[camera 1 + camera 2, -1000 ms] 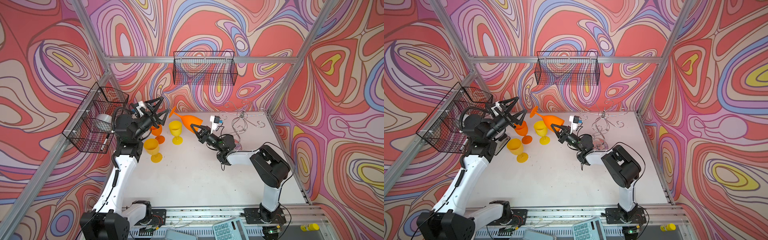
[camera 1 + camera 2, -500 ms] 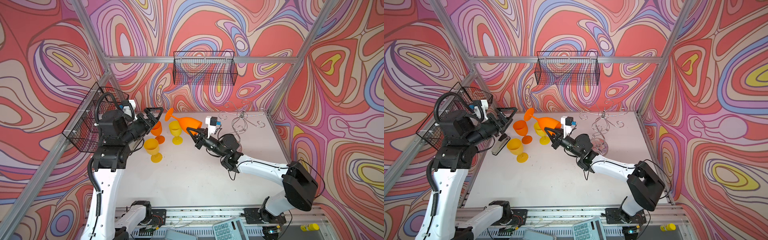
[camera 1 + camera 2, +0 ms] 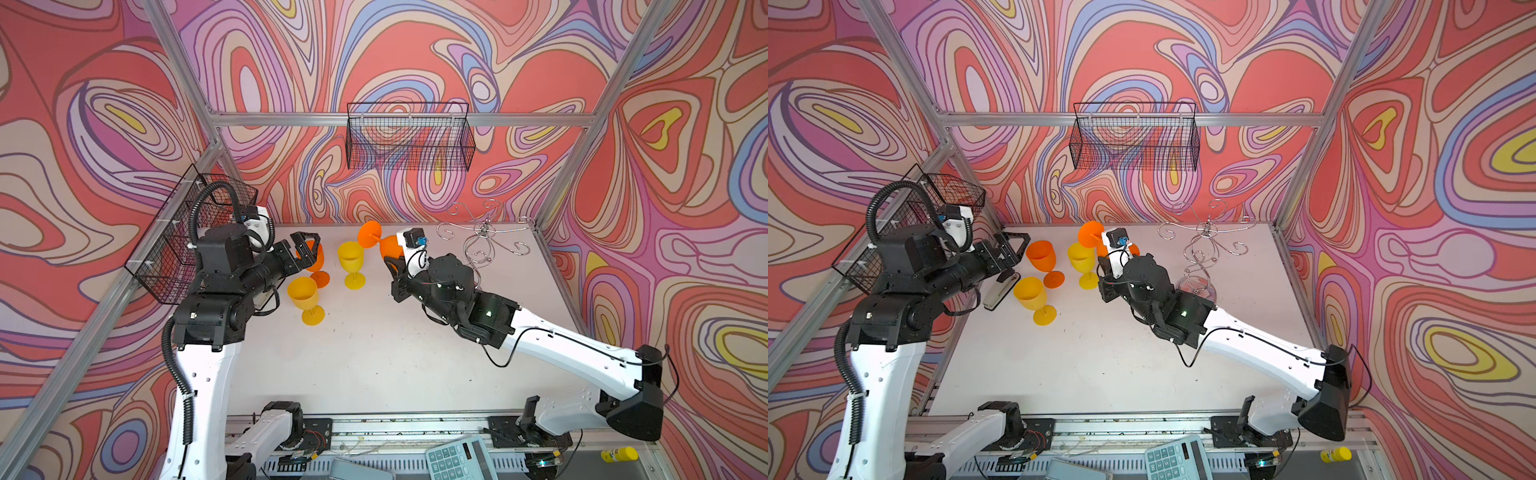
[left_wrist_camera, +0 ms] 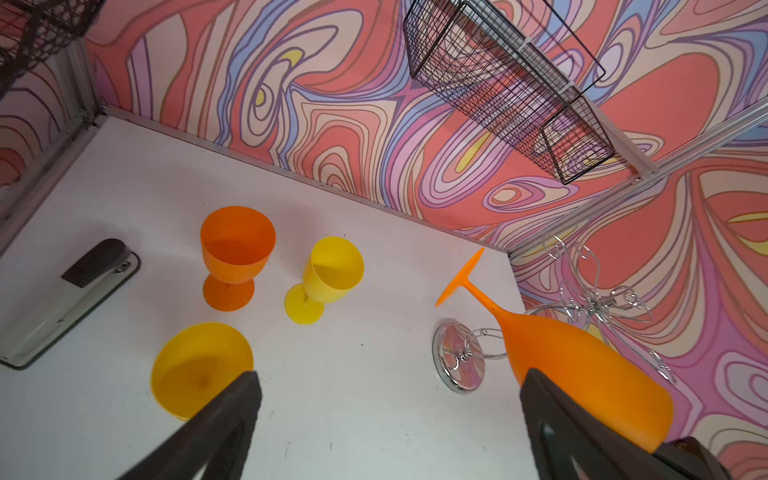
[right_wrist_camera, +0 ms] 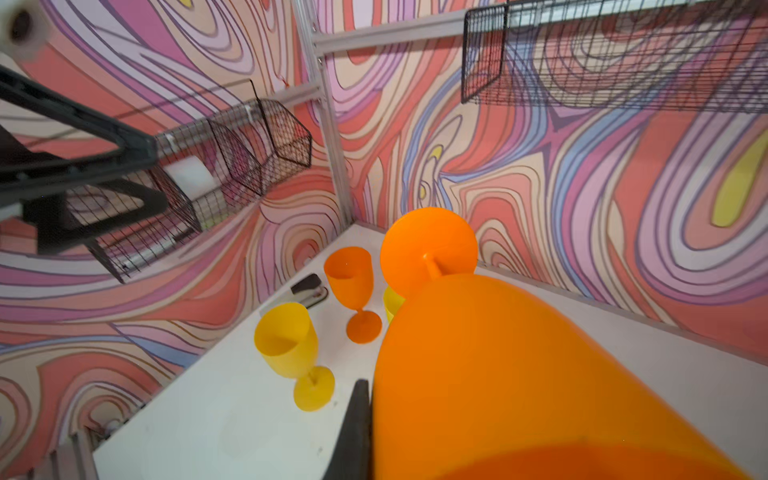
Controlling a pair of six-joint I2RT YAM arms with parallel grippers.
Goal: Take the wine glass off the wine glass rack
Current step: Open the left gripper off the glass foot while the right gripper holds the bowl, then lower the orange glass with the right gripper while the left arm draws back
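The right gripper (image 3: 391, 262) is clamped on the bowl of an orange wine glass (image 3: 388, 246), holding it in the air above the table (image 3: 374, 353). The glass lies tilted nearly on its side. In both top views its long axis runs from the bowl in the jaws to the round foot at about 10 o'clock, foot raised toward the back wall and rim toward the wrist.

The wine glass rack (image 3: 1202, 249) stands upright at about 3 o'clock from the glass, near the back right corner, and the glass is clear of its curled hooks.

The left gripper (image 3: 1014, 253) has its jaws spread wide with nothing between them. An upright orange goblet (image 3: 1040, 255) stands just beside it at 3 o'clock. Two upright yellow goblets (image 3: 1081, 257) (image 3: 1030, 293) stand at that goblet's 3 and 6 o'clock, and a stapler (image 3: 998, 291) lies at its 8 o'clock.

The side basket (image 3: 166, 249) at 9 o'clock holds a white roll-like thing (image 5: 189, 178), too blurred to name. The back basket (image 3: 409, 141) hangs at 12 o'clock.
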